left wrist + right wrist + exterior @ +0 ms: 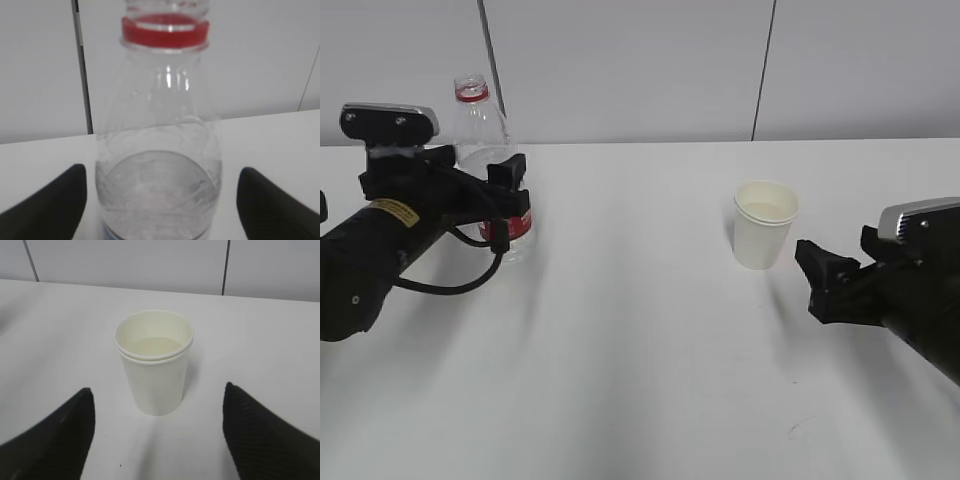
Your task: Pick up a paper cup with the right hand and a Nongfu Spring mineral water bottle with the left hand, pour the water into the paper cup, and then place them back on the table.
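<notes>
The Nongfu Spring mineral water bottle (478,125) stands upright and capless on the table (640,380) at the left. Its red label is half hidden by my left gripper (508,200). In the left wrist view the bottle (160,125) fills the middle, with water (157,200) more than halfway up inside. My left gripper (160,177) is open, a gap showing on each side of the bottle. The paper cup (765,225) stands upright right of centre. My right gripper (808,275) is open just short of it. In the right wrist view the cup (155,375) sits ahead of the open right gripper (157,390), untouched.
A pale wall with dark vertical seams (760,70) rises behind the table's far edge. Bare white tabletop lies between the bottle and the cup and across the front.
</notes>
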`<control>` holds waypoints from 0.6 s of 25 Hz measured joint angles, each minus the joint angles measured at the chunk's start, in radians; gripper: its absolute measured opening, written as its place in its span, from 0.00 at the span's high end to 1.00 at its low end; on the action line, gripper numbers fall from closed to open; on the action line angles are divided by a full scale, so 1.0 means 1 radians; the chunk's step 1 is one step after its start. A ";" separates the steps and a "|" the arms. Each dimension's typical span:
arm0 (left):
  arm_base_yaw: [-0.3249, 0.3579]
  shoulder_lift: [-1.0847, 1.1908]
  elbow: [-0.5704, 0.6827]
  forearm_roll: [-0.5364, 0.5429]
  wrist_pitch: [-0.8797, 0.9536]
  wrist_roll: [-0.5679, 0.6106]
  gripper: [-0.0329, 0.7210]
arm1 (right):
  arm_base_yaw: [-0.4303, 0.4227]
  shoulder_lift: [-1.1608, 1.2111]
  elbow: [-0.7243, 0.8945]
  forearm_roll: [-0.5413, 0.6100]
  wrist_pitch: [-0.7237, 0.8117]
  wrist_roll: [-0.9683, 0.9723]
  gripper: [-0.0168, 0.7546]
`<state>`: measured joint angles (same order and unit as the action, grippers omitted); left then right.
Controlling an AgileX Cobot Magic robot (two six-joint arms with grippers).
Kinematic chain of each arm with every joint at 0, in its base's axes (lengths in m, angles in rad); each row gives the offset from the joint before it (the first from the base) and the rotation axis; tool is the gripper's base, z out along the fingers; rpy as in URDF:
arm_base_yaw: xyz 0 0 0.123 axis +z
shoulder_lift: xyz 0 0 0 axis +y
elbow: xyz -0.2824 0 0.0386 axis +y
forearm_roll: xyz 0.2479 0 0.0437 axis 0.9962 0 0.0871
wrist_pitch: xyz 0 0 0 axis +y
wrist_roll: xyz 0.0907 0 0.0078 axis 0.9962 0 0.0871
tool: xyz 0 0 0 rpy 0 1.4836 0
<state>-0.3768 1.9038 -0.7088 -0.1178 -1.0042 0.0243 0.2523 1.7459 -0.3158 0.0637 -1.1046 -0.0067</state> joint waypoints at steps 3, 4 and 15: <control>0.000 -0.056 0.058 0.003 0.000 0.000 0.21 | 0.000 -0.044 0.001 0.000 0.054 0.000 0.21; 0.000 -0.076 0.077 0.003 0.000 0.000 0.21 | 0.000 -0.061 0.001 0.000 0.070 0.000 0.21; 0.000 -0.227 0.131 0.004 0.335 0.000 0.22 | 0.000 -0.260 0.004 0.000 0.358 0.000 0.21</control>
<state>-0.3768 1.6772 -0.5775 -0.1137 -0.6687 0.0243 0.2523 1.4862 -0.3121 0.0637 -0.7470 -0.0067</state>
